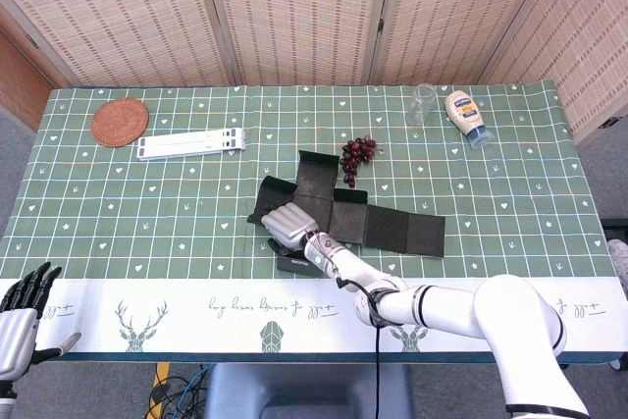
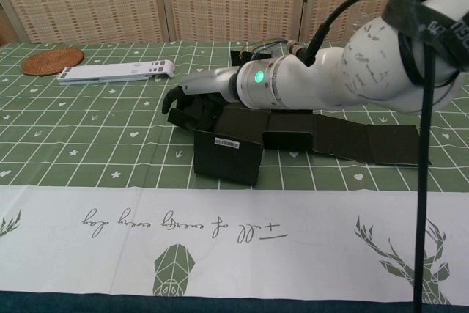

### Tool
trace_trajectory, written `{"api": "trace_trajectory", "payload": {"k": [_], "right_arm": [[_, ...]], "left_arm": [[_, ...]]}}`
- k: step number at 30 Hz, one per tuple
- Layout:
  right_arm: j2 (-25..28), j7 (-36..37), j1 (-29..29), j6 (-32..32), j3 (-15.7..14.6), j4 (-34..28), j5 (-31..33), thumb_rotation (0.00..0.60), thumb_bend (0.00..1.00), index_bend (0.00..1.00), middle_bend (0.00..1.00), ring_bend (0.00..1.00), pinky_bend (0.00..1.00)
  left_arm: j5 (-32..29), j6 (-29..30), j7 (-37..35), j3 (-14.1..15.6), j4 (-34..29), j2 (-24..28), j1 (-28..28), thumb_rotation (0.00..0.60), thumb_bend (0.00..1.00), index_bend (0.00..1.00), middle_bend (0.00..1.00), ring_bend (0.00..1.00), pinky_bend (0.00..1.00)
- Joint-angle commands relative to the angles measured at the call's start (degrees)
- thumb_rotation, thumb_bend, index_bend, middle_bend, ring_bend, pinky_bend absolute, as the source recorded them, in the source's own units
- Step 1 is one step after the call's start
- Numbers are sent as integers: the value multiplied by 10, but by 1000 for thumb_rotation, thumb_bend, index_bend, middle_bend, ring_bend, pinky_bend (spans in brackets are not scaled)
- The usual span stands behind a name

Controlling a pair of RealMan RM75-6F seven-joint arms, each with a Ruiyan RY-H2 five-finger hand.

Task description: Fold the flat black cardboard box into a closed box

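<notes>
Black cardboard box [image 1: 348, 215] lies mid-counter, mostly unfolded: a long strip of panels runs out to the robot's right, the near panel with a white barcode label [image 2: 226, 141] stands upright, and a far flap [image 1: 316, 168] is half raised beside the bunch of grapes [image 1: 355, 157]. Not yet a box; every side is loose.

Handling, as a judgement: light, thin board, stiff within each panel but hinging freely at the creases. Panels will likely spring back when released, and the matte surface should slide little on the cloth. Best taken at panel edges close to a crease, so the fold follows the score line rather than buckling mid-panel. With only one hand working, the whole piece may skid or pivot on the counter [image 1: 147, 213].

Right hand [image 1: 288, 224] reaches across to the box's left flap [image 2: 196, 111]. Its dark fingers [image 2: 176, 99] curl down over that flap's outer edge, touching it. Whether the flap is truly clamped or only pressed, I cannot tell; the thumb side is hidden in both views.

Left hand [image 1: 18, 306] sits at the near left corner, well apart from the box, fingers spread, holding nothing.
</notes>
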Motion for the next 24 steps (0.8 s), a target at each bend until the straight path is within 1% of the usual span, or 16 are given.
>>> {"api": "trace_trajectory", "payload": {"k": [1,3,7,9,11,14,17,20,24], "right_arm": [[-10,24,13,-15,15,-11,11,600,646,121,203,145,195],[-14,44,16,-22,25,-22,13,600,646,119,199,147,195],[-15,75,18,-43,34,-47,1,600,646,117,195,148,195],[-8,86,14,-51,35,-68,-20,600,646,117,195,148,195],[3,88,5,-39,32,-87,-47,600,646,117,195,148,195],[33,80,-21,7,19,-119,-98,600,646,117,195,148,195],[67,78,-44,40,9,-146,-120,600,630,117,195,148,195],[103,63,-65,73,-8,-170,-137,600,573,115,195,148,195],[156,19,-100,124,-47,-198,-142,600,470,103,195,148,195]], "left_arm": [[0,1,-2,0,1,1,1,600,141,26,0,0,82],[0,3,-4,-1,2,1,2,600,140,26,0,0,82],[-1,4,-7,-1,4,3,3,600,141,26,0,0,82],[0,5,-8,-1,4,3,4,600,140,26,0,0,82],[1,6,-10,0,4,3,4,600,140,26,0,0,82],[-1,6,-13,-1,7,3,5,600,140,26,0,0,82],[1,4,-14,-1,9,2,3,600,140,26,0,0,82],[5,4,-16,-1,10,0,2,600,140,26,0,0,82],[5,6,-19,-1,13,0,4,600,140,26,0,0,82]]}}
